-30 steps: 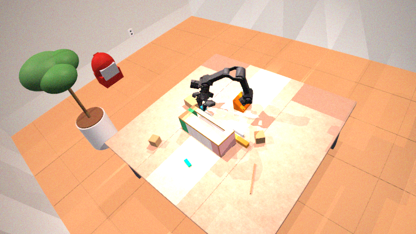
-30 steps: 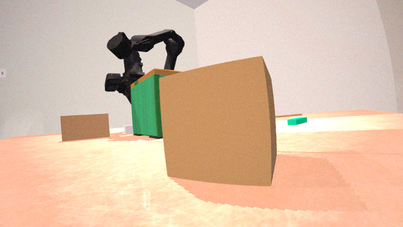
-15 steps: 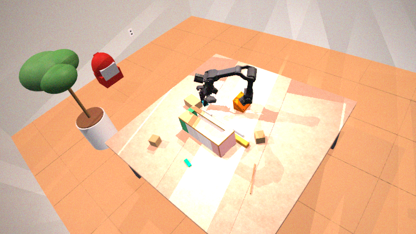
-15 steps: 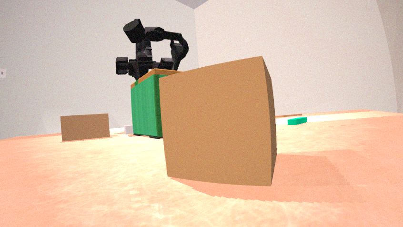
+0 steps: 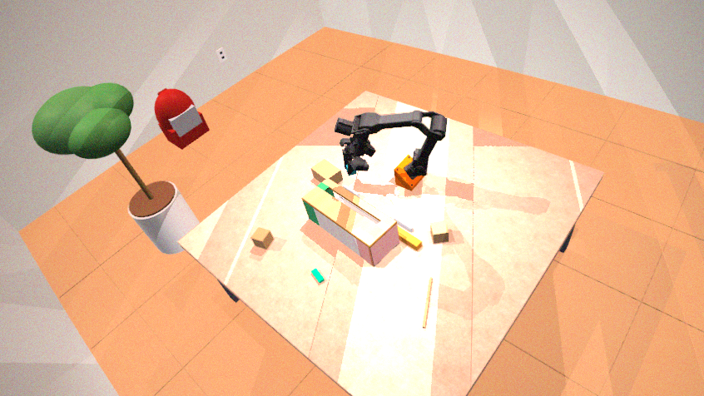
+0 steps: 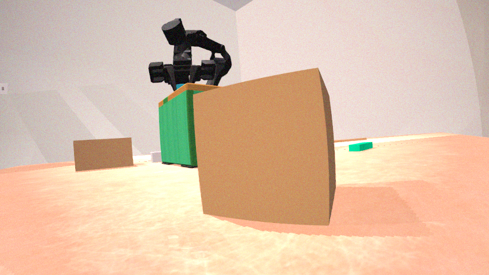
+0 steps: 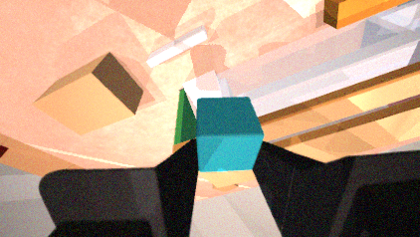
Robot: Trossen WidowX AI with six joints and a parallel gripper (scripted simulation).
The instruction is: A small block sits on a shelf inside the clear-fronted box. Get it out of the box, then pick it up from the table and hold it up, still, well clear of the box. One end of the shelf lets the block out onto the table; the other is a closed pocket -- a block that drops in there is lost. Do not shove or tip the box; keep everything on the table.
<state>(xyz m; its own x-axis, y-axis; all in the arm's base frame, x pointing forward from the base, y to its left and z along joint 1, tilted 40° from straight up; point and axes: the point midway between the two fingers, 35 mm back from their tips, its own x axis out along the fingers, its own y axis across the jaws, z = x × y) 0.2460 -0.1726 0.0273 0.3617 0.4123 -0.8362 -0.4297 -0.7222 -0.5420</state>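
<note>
Evidently the gripper [image 7: 226, 164] is clamped partway closed on the cyan block [image 7: 228, 133], which is out of the box [image 5: 350, 224] and held aloft beyond its far green end, presumably so the lift clears the box without disturbing it.
</note>
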